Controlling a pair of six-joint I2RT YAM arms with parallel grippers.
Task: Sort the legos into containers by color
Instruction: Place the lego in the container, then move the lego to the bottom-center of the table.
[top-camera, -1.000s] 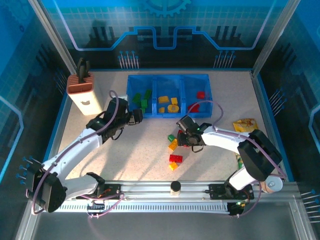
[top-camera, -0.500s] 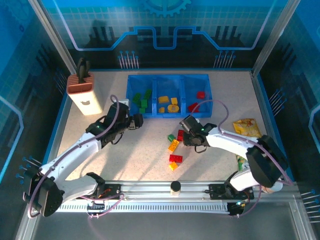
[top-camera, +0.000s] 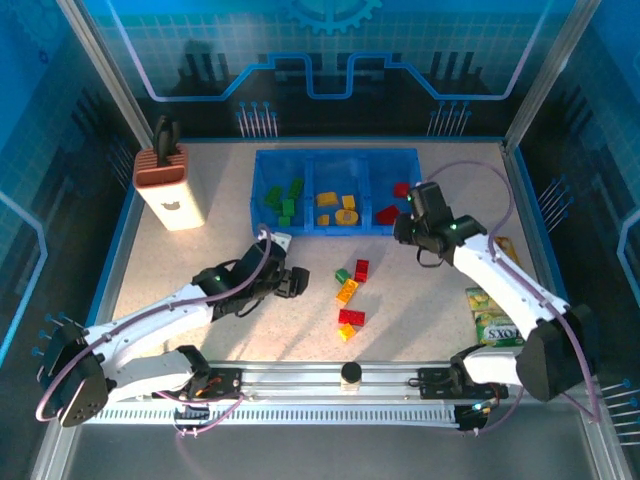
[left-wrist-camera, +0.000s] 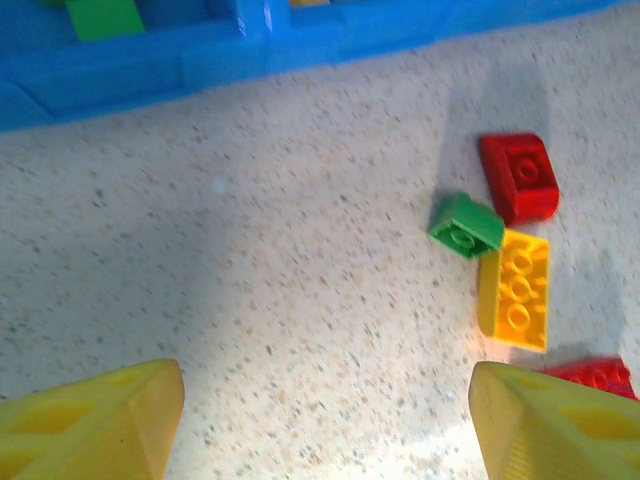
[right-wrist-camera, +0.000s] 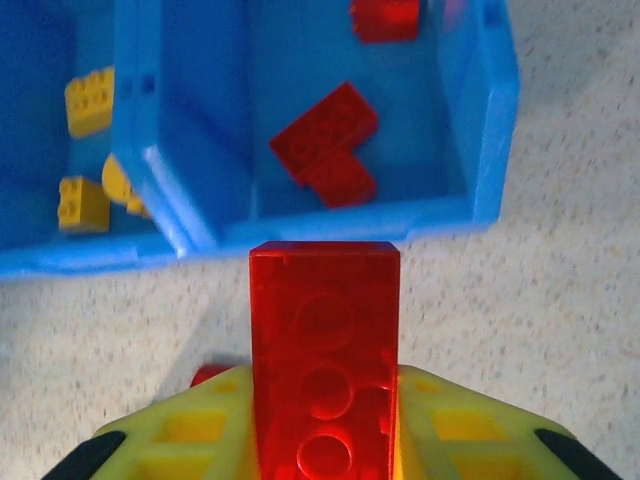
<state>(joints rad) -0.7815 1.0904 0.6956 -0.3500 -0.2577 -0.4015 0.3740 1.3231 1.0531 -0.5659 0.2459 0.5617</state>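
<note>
The blue tray (top-camera: 335, 228) has three joined containers: green legos (top-camera: 286, 203) on the left, yellow ones (top-camera: 340, 208) in the middle, red ones (top-camera: 390, 212) on the right. My right gripper (top-camera: 408, 226) hovers just before the right container, shut on a red lego (right-wrist-camera: 324, 340) that stands up between its fingers (right-wrist-camera: 180, 440). The red container (right-wrist-camera: 470, 120) lies straight ahead with three red bricks (right-wrist-camera: 325, 140). My left gripper (top-camera: 297, 283) is open and empty over bare table. Right of it lie loose legos: red (left-wrist-camera: 520, 177), green (left-wrist-camera: 466, 225), yellow (left-wrist-camera: 514, 288).
A white and brown knife block (top-camera: 170, 185) stands at the back left. A green packet (top-camera: 492, 325) lies at the right edge, and a yellow snack bag (top-camera: 506, 247) is partly hidden behind my right arm. More loose bricks, red (top-camera: 351, 317) and yellow (top-camera: 346, 332), lie near the front rail.
My right gripper closed on a red lego at the loose pile and carried it up and right to the tray's right end. The left arm drew back from the tray toward the loose bricks.
</note>
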